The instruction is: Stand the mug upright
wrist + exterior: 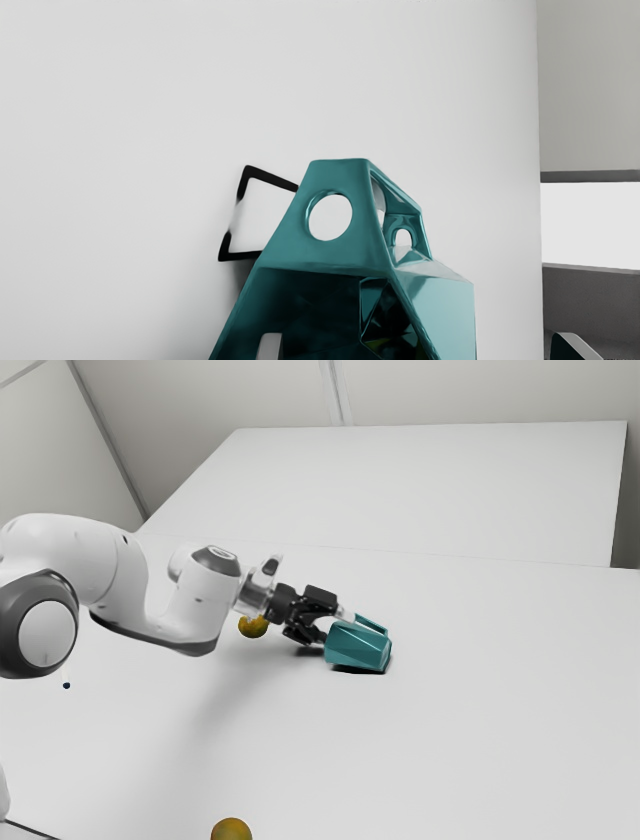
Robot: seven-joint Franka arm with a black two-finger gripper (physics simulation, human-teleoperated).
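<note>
Right of the exterior view's centre, the mug (357,647) lies on its side, uprighting outstanding; the gripper (334,626) is wide open.

- Room lay between one finger (577,344) of my black two-finger gripper (334,627) and the outer wall of the teal, faceted, glossy mug (357,647).
- The other finger (270,348) stood at the mug's dark mouth, so the wall rose between the two and barred a straight sideways pass.
- A raised teal bar (372,623) stood in the way of passing low over the mug.
- White tabletop (500,690) ran on toward the exterior view's right, leaving a hand room to pass beyond the mug.
- One round yellow-brown ball (253,627) obstructed the tabletop near my wrist; another (231,830) sat well apart.
</note>
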